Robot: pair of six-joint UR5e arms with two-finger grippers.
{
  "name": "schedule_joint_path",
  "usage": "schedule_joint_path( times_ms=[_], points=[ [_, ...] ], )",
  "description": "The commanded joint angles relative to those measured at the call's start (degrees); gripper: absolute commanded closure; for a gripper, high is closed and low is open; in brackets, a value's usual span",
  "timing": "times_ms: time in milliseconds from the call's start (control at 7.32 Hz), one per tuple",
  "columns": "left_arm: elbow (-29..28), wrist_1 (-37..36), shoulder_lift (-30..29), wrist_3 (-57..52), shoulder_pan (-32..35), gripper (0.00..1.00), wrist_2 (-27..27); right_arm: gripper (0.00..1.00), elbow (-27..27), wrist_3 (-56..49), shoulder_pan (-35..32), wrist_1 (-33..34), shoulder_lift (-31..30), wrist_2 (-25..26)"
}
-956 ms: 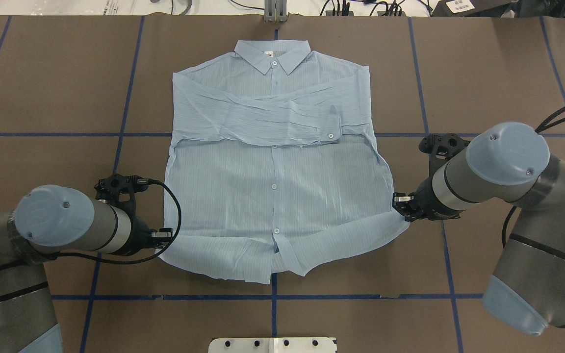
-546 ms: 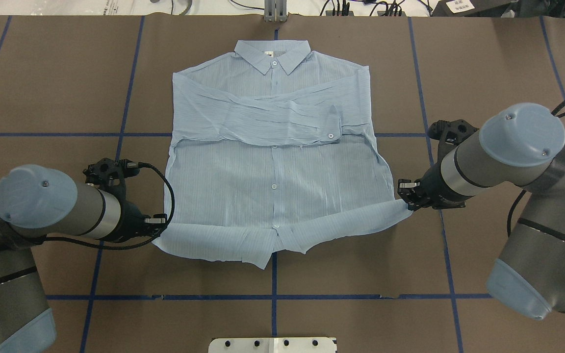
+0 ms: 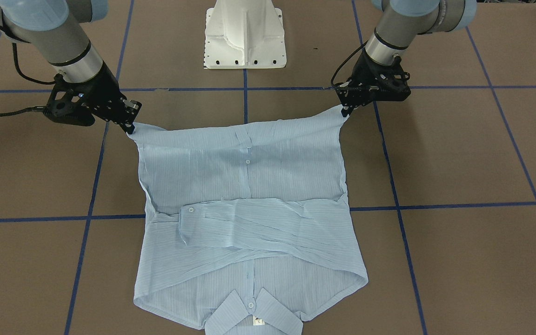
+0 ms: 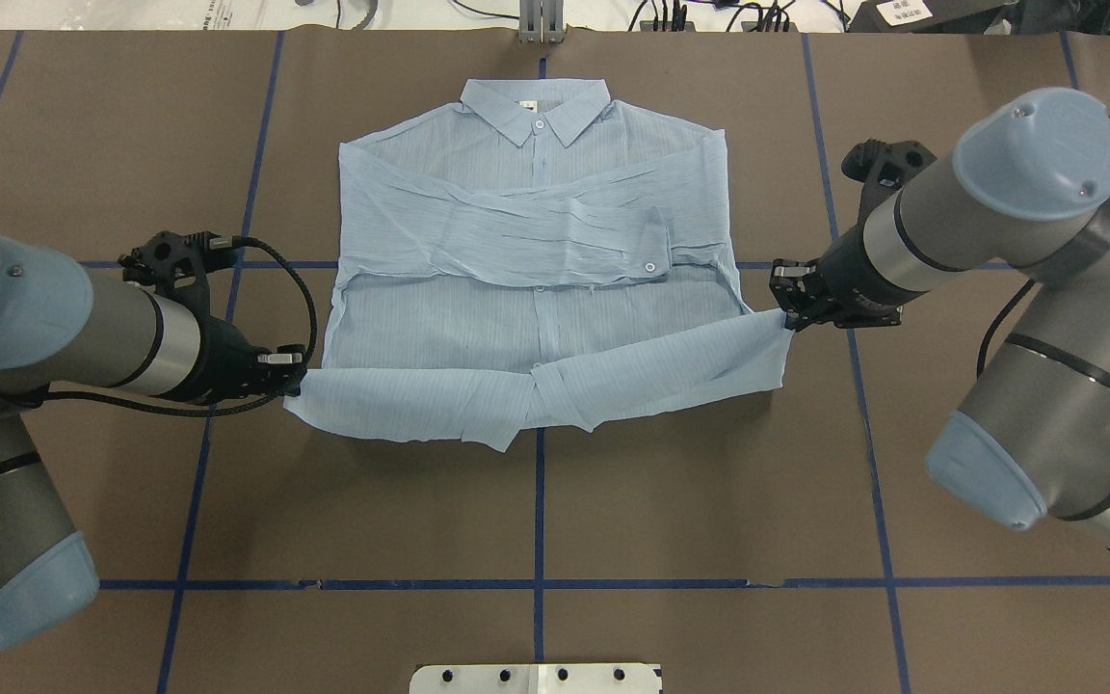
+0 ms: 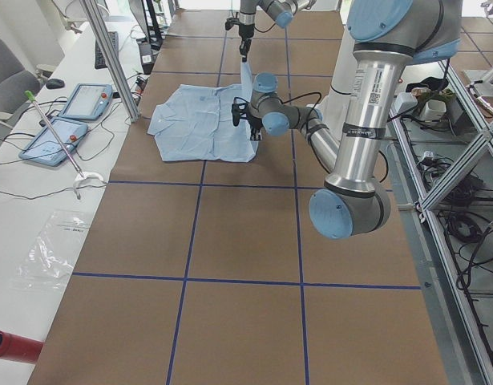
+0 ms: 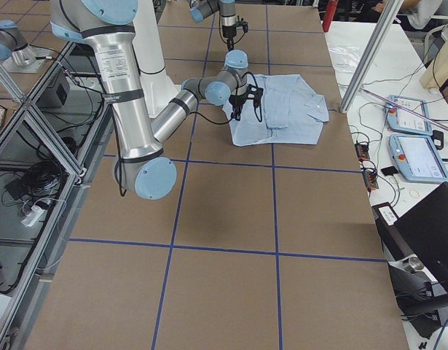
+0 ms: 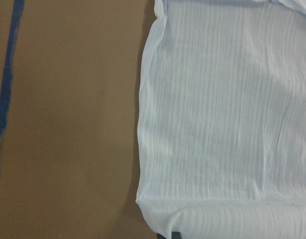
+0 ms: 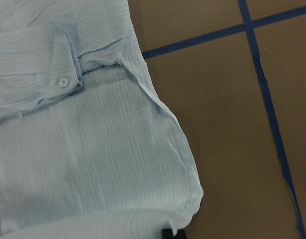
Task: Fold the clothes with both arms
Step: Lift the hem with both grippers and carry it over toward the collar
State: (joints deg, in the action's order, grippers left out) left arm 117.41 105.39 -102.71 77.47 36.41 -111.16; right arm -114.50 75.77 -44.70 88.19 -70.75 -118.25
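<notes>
— Pale-blue cloth, thin enough that the stripes barely show: how will the shirt [image 4: 439,318] handle?

— Light and limp, by the look of it. It lies flat in the middle of the table [image 4: 709,501], with the collar [image 4: 536,106] at the far side from the robot and both sleeves [image 4: 555,226] crossed over the chest. Only the near hem [image 4: 420,410] is off the surface, raised as a band over the lower body.

— And what has hold of it?

— Both arms. The left gripper [image 4: 291,372] has its fingers pressed together on the left hem corner. The right gripper [image 4: 788,313] pinches the right hem corner the same way. In the front-facing view the cloth runs to a point at each pair of fingertips.

— Is the corner the right place to take it?

— Probably the best one. Fabric this soft has no stiffness, so the span between the two holds sags. The middle at the button placket [image 4: 541,386] droops and twists lower than the ends. Holding the outermost corners well apart should pull the edge taut.

— Risks?

— A thin weave can slip out of a narrow pinch if pulled hard, and drag may tug the folded sleeves askew. The right corner sits farther along than the left, so the fold line looks skewed. The arms would likely need to level up before laying the hem toward the collar.

— Fragile?

— Hardly. Buttons aside, it looks forgiving, though it likely creases easily.
</notes>
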Motion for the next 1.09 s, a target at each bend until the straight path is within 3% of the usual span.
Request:
schedule_joint_path(
  times_ms=[0, 273, 683, 956],
  points=[
    [-3.2, -0.6, -4.4, -1.8, 8.2, 1.00, -5.4, 1.00, 6.2, -0.2, -4.1, 0.0, 6.5, -0.3],
    [-14.3, -2.4, -14.7, -1.8, 12.2, 1.00, -5.6, 1.00, 13.8, -2.7, -7.8, 0.0, 12.1, -0.6],
    [-26.9, -0.3, -21.5, -5.2, 16.3, 1.00, -5.6, 1.00, 31.1, -6.9, -11.3, -0.8, 23.9, -0.9],
    [-36.3, 7.5, -24.3, -5.3, 17.6, 1.00, -5.5, 1.00, 40.3, -7.2, -12.1, -9.9, 25.2, -1.0]
  ],
)
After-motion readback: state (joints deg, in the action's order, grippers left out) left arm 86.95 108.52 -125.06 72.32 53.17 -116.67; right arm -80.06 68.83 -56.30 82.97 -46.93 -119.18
